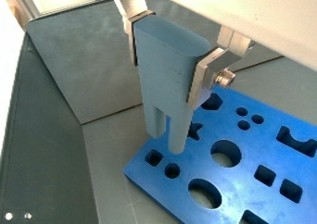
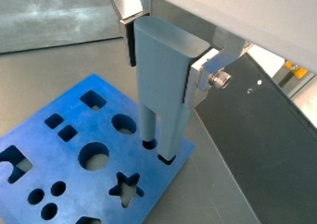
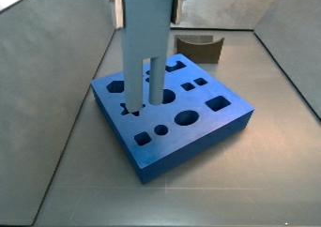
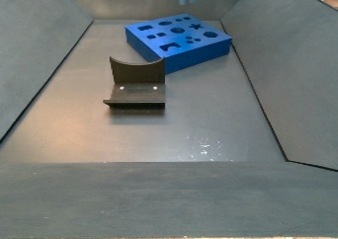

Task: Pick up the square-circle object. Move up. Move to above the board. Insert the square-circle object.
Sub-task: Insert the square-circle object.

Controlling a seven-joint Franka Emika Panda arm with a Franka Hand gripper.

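Note:
My gripper (image 1: 171, 56) is shut on the top of the square-circle object (image 1: 168, 89), a tall grey-blue block that hangs upright with its two prongs pointing down. Both wrist views show the silver fingers (image 2: 202, 75) clamped on its two sides, and the gripper (image 2: 165, 56) grips only its upper end. In a side view the object (image 3: 142, 43) stands over the near left corner of the bright-blue board (image 3: 201, 128), with its prong tips in the air above the top face. The tips have not entered a cutout. The board also shows in both wrist views (image 1: 254, 158) (image 2: 69, 140).
The dark fixture (image 3: 201, 48) stands on the floor behind the board; it also shows in a side view (image 4: 134, 83), in front of the board (image 4: 179, 38). Grey sloping walls (image 3: 51, 71) enclose the floor on all sides.

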